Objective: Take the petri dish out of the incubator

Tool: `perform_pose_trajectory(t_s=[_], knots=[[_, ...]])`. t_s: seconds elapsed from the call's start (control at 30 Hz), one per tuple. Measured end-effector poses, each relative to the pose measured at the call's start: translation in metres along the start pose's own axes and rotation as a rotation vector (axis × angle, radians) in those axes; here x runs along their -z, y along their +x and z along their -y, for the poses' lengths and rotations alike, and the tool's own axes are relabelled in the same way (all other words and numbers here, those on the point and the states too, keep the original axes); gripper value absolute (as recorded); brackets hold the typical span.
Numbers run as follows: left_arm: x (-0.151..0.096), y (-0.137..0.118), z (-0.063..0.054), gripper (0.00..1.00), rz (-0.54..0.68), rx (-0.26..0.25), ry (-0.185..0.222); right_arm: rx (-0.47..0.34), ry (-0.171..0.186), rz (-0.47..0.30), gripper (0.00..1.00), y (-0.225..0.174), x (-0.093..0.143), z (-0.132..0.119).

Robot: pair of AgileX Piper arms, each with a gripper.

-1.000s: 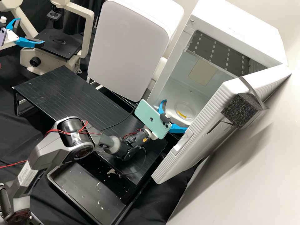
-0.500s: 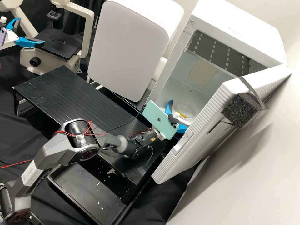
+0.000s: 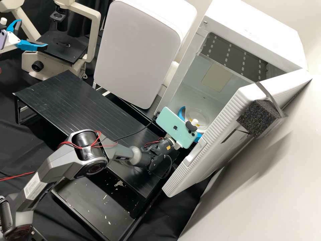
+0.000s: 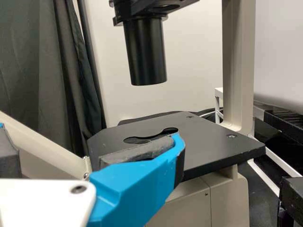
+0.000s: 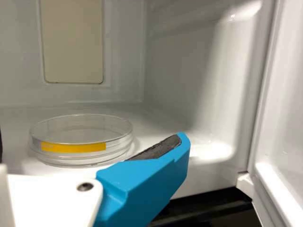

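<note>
In the high view the right gripper (image 3: 191, 120) is inside the open incubator (image 3: 247, 23), its jaws spread wide with nothing held between them. The petri dish (image 3: 200, 115) lies flat on the incubator floor, just ahead of the jaws' mouth. The door (image 3: 197, 164) stands open beside them, so the way back out should follow the line of the opening, with the outer finger kept off the door. The left gripper (image 3: 34, 32) is well apart, its jaws also wide and unloaded, at the microscope (image 3: 92, 33).

In the left wrist view, one blue finger (image 4: 137, 184) is in front of the microscope's black stage (image 4: 213, 151); that arm seems to have no part in this step.

In the right wrist view the dish sits ahead of the jaws, within the span of their mouth, its yellow label (image 5: 73, 147) facing them. Whether the near finger's dark pad (image 5: 154, 149) touches the rim, I cannot tell. The step looks like the final approach: go in low and level until the pads straddle the dish's widest part, then close gently on lid and base together. Gripping only the lid could leave the base behind.
</note>
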Motion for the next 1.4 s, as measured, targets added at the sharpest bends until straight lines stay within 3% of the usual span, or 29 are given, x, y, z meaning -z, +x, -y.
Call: perform_pose_trajectory(t_s=[0.57,0.8,0.83,1.17,1.4], knots=[[0.000,0.000,0.000,1.00,0.000,0.000,0.000,0.045,-0.032,0.012,1.00,0.006,-0.004,-0.004],[0.000,0.000,0.000,1.00,0.000,0.000,0.000,0.082,-0.022,0.019,1.00,0.008,-0.005,-0.008],[0.000,0.000,0.000,1.00,0.000,0.000,0.000,0.089,-0.022,0.016,0.00,0.008,-0.005,-0.008],[0.000,0.000,0.000,1.00,0.000,0.000,0.000,0.119,-0.014,0.002,0.00,0.009,-0.005,-0.009],[0.000,0.000,0.000,1.00,0.000,0.000,0.000,0.129,-0.038,-0.008,0.00,0.010,-0.003,-0.010]])
